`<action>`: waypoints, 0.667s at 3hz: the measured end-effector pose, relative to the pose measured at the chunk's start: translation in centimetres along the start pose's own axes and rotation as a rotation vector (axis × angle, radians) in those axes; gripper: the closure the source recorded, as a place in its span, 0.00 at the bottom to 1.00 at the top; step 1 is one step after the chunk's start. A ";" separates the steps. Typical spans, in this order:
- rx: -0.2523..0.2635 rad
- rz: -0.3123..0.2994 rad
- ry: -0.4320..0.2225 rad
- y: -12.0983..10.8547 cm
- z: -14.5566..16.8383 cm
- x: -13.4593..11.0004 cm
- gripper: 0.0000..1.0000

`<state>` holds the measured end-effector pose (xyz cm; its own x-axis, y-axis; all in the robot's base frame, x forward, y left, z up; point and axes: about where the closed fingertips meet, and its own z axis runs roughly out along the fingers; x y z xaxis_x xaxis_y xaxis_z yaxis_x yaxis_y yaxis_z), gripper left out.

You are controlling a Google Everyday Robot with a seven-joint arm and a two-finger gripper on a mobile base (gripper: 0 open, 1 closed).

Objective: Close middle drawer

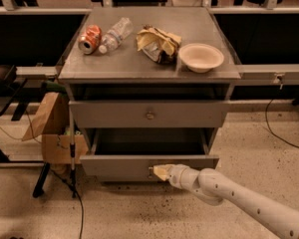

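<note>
The middle drawer [114,167] is pulled out of the gray cabinet, and its low front panel faces me over a dark open tray. My gripper [158,172] is at the centre of that panel, its tan fingertips pressed together into one wedge against the spot where the small knob sits. The knob itself is partly hidden behind them. My white arm [239,195] reaches in from the lower right. Above it, the taller drawer front [104,114] with a brassy knob [149,115] stands nearly flush.
On the cabinet top [139,66] lie a red can [89,38], a clear bottle [114,34], a crumpled bag [157,44] and a white bowl [201,57]. A cardboard box [52,128] and a stand with cables crowd the left side. A cable [281,133] runs across the floor on the right.
</note>
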<state>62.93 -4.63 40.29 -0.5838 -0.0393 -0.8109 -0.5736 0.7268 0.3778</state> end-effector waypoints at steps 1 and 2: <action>0.008 -0.001 -0.002 -0.1 0.2 -0.1 1.00; 0.008 -0.001 -0.002 0.0 0.0 0.0 1.00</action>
<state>62.89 -4.66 40.25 -0.5818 -0.0384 -0.8124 -0.5696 0.7323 0.3733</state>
